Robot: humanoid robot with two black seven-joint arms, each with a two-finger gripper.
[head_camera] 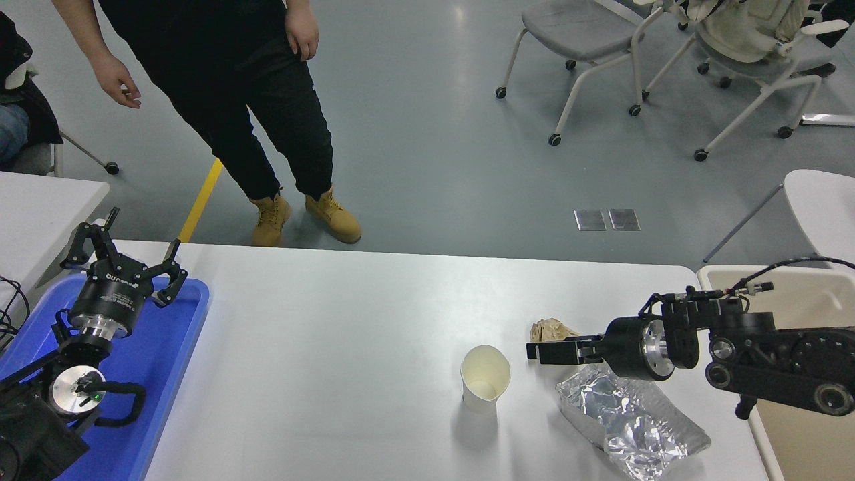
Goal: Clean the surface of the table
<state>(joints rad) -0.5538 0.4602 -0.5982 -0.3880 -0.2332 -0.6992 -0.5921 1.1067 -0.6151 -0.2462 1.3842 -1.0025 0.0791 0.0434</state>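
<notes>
The table surface [334, 347] is a wide white tabletop. On its right part stand an upright white paper cup [484, 384], a crumpled brown paper ball [551, 329] and a crinkled silver foil bag [628, 421]. My right gripper [534, 352] comes in from the right and points left. It looks shut and empty, low over the table. Its tips are just in front of the brown paper ball, above the foil bag's far end and a little right of the cup. My left gripper [133, 244] is parked open at the lower left.
A blue tray [167, 347] lies under the left arm at the table's left end. A beige bin [735, 274] stands off the table's right end. A smaller white table [40, 207] is at far left. A person [267, 100] stands beyond the far edge.
</notes>
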